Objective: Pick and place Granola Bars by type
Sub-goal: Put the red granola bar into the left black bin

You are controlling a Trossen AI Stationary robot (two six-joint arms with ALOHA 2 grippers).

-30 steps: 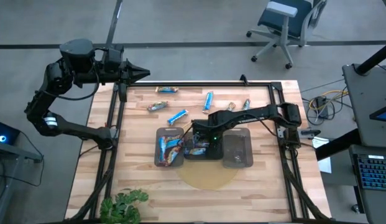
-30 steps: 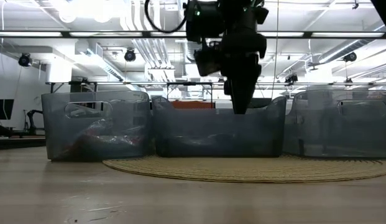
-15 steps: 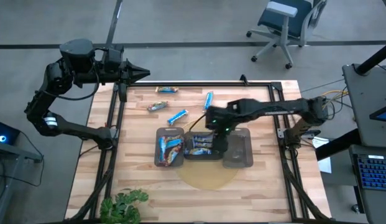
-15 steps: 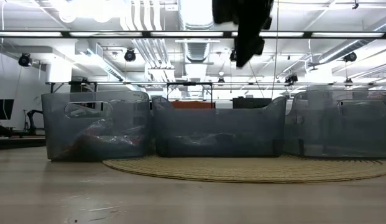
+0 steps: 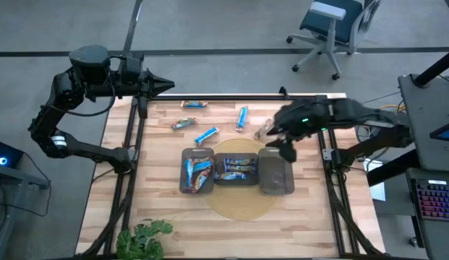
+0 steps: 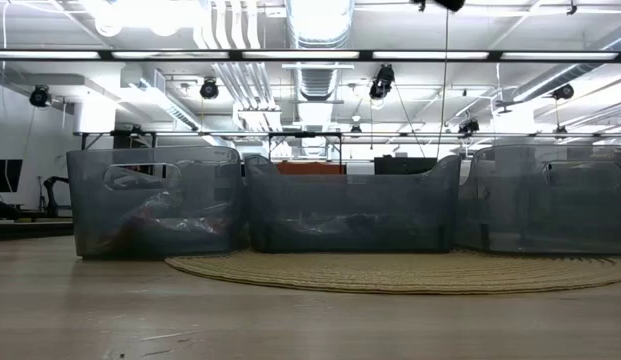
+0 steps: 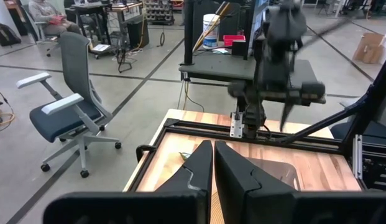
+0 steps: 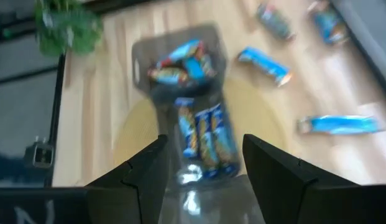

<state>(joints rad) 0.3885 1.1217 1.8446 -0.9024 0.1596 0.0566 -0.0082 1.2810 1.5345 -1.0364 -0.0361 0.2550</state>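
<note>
Over the table's far left corner waits the left gripper [image 5: 166, 85], its jaws pressed together. Loose granola bars [image 5: 206, 135] lie on the wood behind three trays [image 5: 197, 172]; more bars sit in the left and middle trays. Above the right tray hangs the right gripper [image 5: 288, 152], jaws apart, holding nothing.

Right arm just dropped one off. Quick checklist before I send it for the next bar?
1. Right gripper open, nothing held: ok.
2. Right gripper raised above the trays, over the right tray: ok.
3. Left gripper shut, parked at the table's back left edge: ok.
4. Loose bars still to pick: ok, a blue bar lies behind the trays.
5. Middle tray holds bars: ok.
6. Right tray's contents: cannot tell.
</note>
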